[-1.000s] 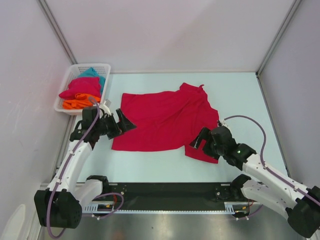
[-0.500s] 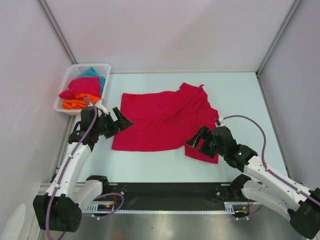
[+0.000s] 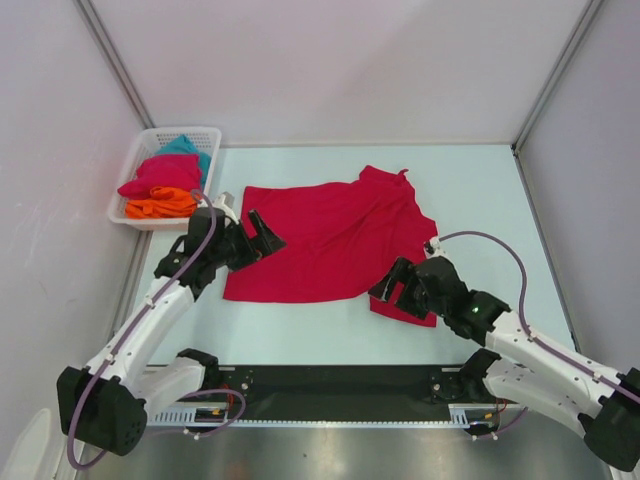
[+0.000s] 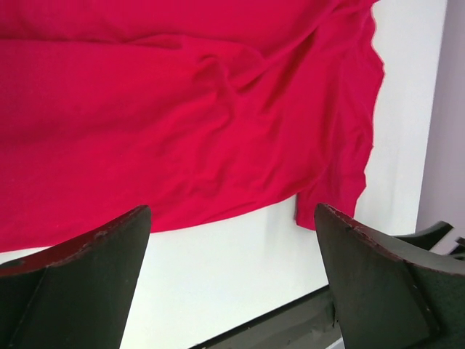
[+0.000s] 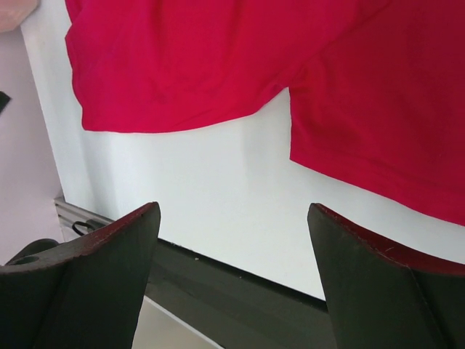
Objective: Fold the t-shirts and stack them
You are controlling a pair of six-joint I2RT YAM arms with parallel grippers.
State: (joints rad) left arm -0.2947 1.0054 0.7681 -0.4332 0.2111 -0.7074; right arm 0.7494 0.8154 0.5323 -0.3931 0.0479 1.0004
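Crimson t-shirt (image 3: 330, 235) lies spread across the table (image 3: 480, 190), unfolded and lightly rumpled, with both claws over its near side. The left gripper (image 3: 262, 238) has its fingers spread wide and carries nothing; it hangs over the shirt's left edge, and its wrist view shows red cloth beyond the fingertips and bare table below them. The right gripper (image 3: 392, 290) is likewise spread wide and empty, at the near right corner where a sleeve juts toward the arms. Well apart, at the table's far left, a white mesh basket (image 3: 150, 135) holds a heap: an orange shirt (image 3: 158, 207) at the near end, a pink shirt (image 3: 160, 175) on top, a teal shirt (image 3: 186, 147) at the far end
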